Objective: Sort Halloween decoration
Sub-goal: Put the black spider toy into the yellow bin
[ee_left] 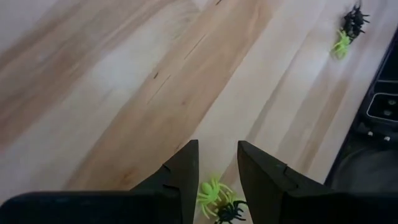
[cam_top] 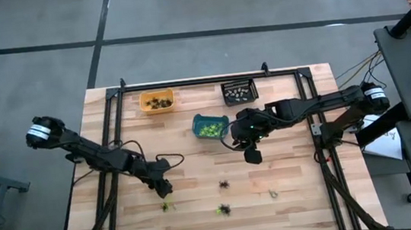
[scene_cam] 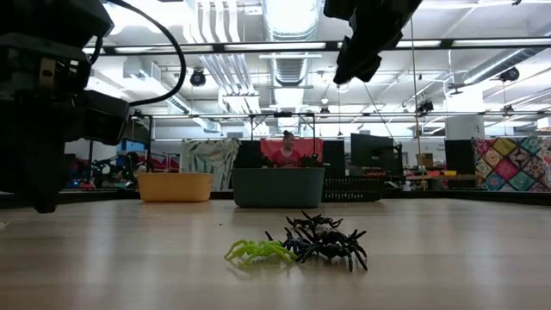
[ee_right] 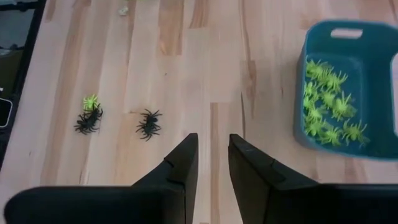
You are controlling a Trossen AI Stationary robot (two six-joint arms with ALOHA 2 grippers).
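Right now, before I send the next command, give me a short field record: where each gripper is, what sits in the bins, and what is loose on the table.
left gripper: open, low over a green spider and a black spider
right gripper: open, empty, raised beside the teal bin
teal bin: green spiders
orange bin: dark spiders
black bin: pale pieces
loose on table: lone black spider, green-and-black pair, pale spider

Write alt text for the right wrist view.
The right claw hangs open and empty over a wooden table. A teal bin of lime green spiders sits to one side; a black spider and a green-and-black pair lie loose on the other.
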